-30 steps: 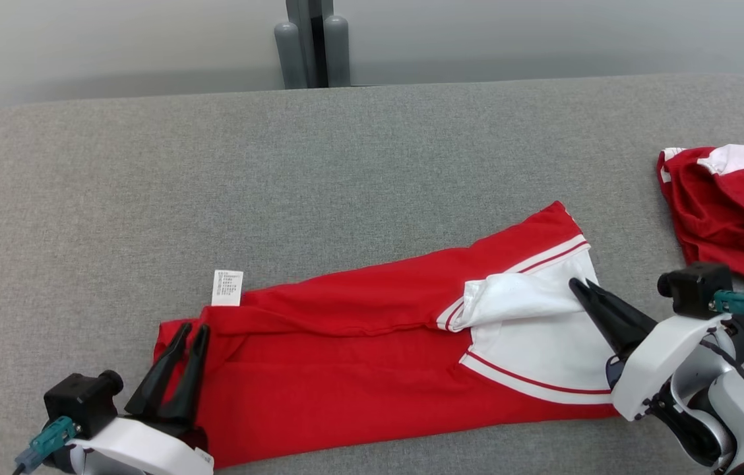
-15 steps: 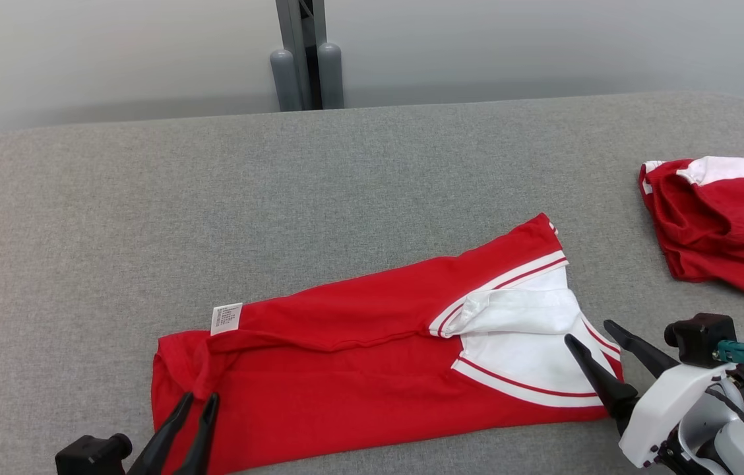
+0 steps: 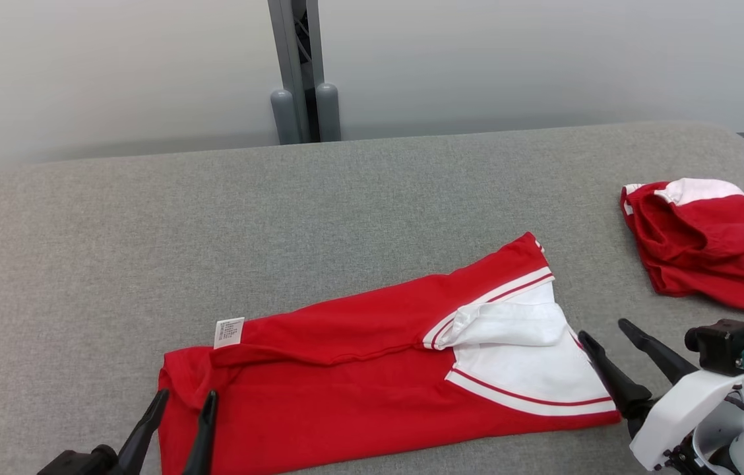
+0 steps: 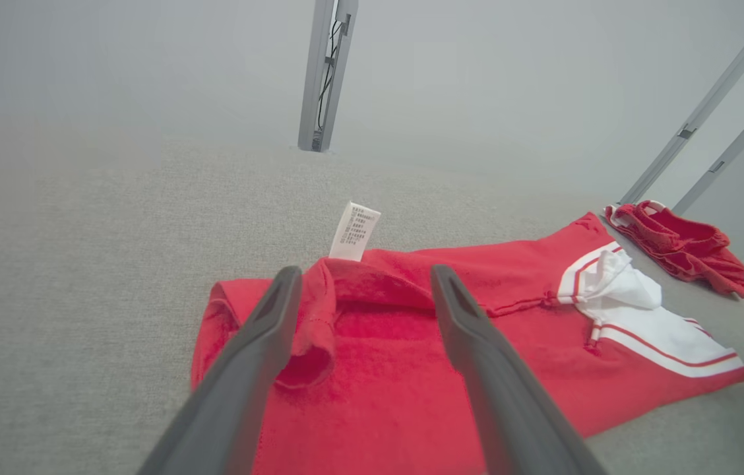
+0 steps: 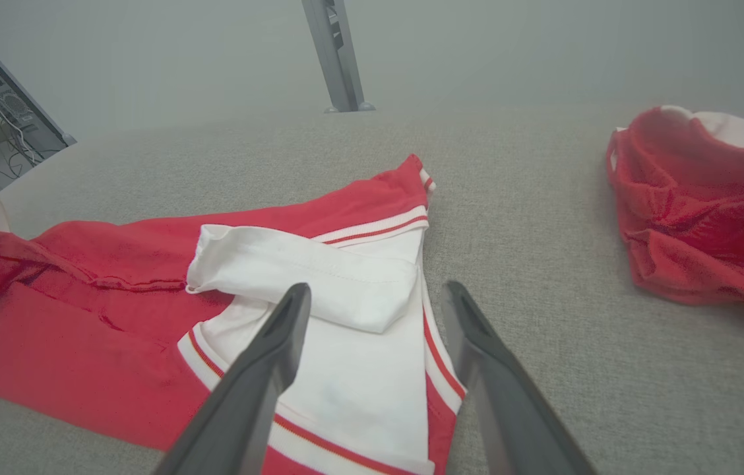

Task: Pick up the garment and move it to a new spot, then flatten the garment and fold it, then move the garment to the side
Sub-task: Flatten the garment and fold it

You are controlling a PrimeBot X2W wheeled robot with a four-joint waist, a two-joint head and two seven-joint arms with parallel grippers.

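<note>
Head view: the garment lies folded lengthwise, with the left gripper and right gripper spread empty at its ends, seemingly ready for another fold.

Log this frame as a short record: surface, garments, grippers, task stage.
surface: grey fabric table
garment: red shirt lying lengthwise, long edge folded over, white sleeve on top, care label sticking out
other item: crumpled red-and-white garment, far right, apart
left gripper: open, at the shirt's left end, holding nothing
right gripper: open, by the white end, holding nothing
stage: folding not finished
</note>
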